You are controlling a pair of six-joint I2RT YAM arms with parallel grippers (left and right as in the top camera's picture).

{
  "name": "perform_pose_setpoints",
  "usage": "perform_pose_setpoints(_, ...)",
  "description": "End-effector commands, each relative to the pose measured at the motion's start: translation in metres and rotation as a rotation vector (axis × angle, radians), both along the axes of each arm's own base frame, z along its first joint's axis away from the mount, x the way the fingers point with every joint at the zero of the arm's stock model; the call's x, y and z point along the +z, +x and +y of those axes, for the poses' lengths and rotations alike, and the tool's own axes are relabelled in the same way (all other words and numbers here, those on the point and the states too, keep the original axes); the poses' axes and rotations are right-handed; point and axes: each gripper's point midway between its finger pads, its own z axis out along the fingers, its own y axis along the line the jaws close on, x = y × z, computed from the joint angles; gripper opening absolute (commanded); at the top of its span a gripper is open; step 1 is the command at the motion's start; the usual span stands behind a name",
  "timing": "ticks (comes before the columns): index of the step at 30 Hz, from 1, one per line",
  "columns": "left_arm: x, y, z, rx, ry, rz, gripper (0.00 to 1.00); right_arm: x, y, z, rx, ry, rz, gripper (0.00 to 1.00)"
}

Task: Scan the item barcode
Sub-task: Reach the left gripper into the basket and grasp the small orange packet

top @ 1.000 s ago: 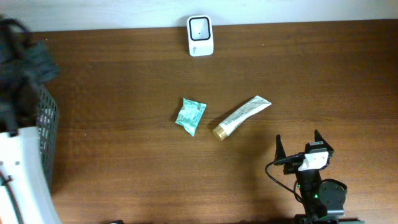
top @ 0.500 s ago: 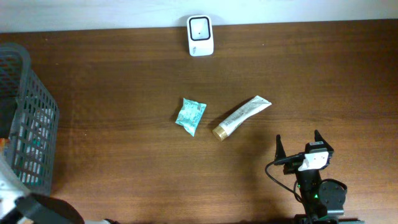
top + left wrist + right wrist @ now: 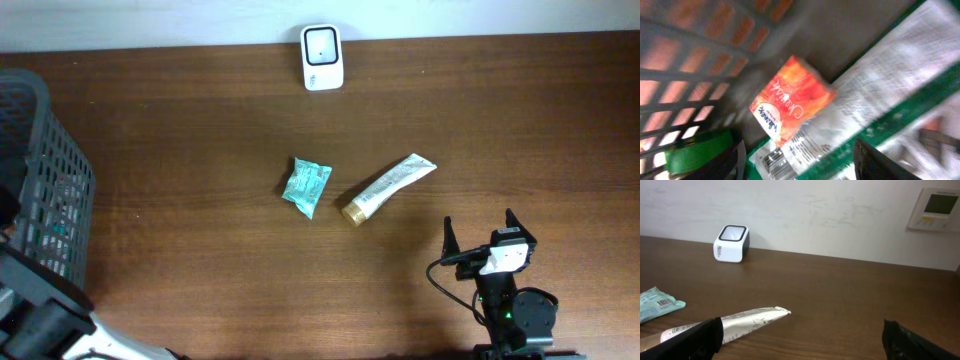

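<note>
The white barcode scanner [image 3: 322, 57] stands at the table's far edge and also shows in the right wrist view as the scanner [image 3: 732, 243]. A teal packet [image 3: 306, 185] and a silver tube [image 3: 388, 187] lie mid-table. My left gripper [image 3: 805, 167] is open inside the grey basket [image 3: 40, 180], its fingers [image 3: 737, 160] either side of a white-and-green bag [image 3: 880, 90] with a printed barcode. An orange packet [image 3: 792, 100] lies on that bag. My right gripper [image 3: 802, 345] is open near the front right, with the tube [image 3: 740, 322] just ahead of it.
In the basket a green item [image 3: 695, 155] lies beside the left finger. The left arm [image 3: 40, 320] fills the front left corner of the overhead view. A wall panel [image 3: 937, 209] hangs behind the table.
The left arm has swung from the basket's far end to the front left corner, uncovering the basket top. The right arm has not moved.
</note>
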Motion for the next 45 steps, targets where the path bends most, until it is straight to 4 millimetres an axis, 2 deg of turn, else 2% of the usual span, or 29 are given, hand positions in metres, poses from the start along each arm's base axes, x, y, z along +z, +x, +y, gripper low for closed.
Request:
perform_pose_setpoints(1, -0.028, -0.016, 0.009, 0.020, -0.032, 0.070, 0.66, -0.004, 0.000, -0.002, -0.009, 0.007, 0.009, 0.98)
perform_pose_setpoints(8, -0.060, -0.017, 0.018, -0.029, -0.054, 0.123, 0.69, -0.004, 0.000, -0.002, -0.009, 0.007, 0.008, 0.98)
perform_pose_setpoints(10, -0.071, -0.018, 0.017, -0.033, -0.070, 0.139, 0.67, -0.004, 0.000, -0.002, -0.009, 0.007, 0.009, 0.98)
perform_pose_setpoints(16, -0.084, -0.013, 0.022, -0.032, -0.063, 0.133, 0.60, -0.004, 0.000, -0.002, -0.009, 0.007, 0.009, 0.98)
perform_pose_setpoints(17, -0.086, -0.013, 0.023, -0.032, -0.064, 0.134, 0.57, -0.004, 0.000, -0.002, -0.009, 0.007, 0.009, 0.98)
perform_pose_setpoints(19, -0.086, -0.012, 0.023, -0.032, -0.062, 0.132, 0.41, -0.004, 0.000, -0.002, -0.009, 0.007, 0.008, 0.98)
perform_pose_setpoints(26, -0.083, -0.011, 0.026, -0.032, -0.052, 0.124, 0.00, -0.004, 0.000, -0.002, -0.009, 0.007, 0.008, 0.98)
perform_pose_setpoints(28, -0.074, -0.008, 0.027, -0.032, -0.043, 0.114, 0.00, -0.004, 0.000, -0.002, -0.009, 0.007, 0.009, 0.98)
perform_pose_setpoints(31, -0.042, 0.003, 0.030, -0.022, -0.001, 0.062, 0.00, -0.004, 0.000, -0.002, -0.009, 0.007, 0.009, 0.98)
perform_pose_setpoints(34, 0.025, 0.027, 0.032, 0.005, 0.098, -0.073, 0.00, -0.004, 0.000, -0.002, -0.009, 0.007, 0.009, 0.98)
perform_pose_setpoints(37, 0.096, 0.056, 0.016, -0.068, 0.166, -0.234, 0.00, -0.004, 0.000, -0.002, -0.009, 0.007, 0.008, 0.98)
perform_pose_setpoints(38, 0.132, 0.066, 0.005, -0.086, 0.202, -0.313, 0.00, -0.004, 0.000, -0.002, -0.009, 0.007, 0.008, 0.98)
perform_pose_setpoints(40, 0.189, 0.076, -0.019, -0.118, 0.275, -0.423, 0.00, -0.004, 0.000, -0.002, -0.009, 0.007, 0.009, 0.98)
perform_pose_setpoints(43, 0.248, 0.084, -0.063, -0.176, 0.320, -0.561, 0.00, -0.004, 0.000, -0.002, -0.009, 0.007, 0.009, 0.98)
perform_pose_setpoints(45, 0.274, 0.093, -0.107, -0.283, 0.291, -0.636, 0.00, -0.004, 0.000, -0.002, -0.009, 0.007, 0.009, 0.98)
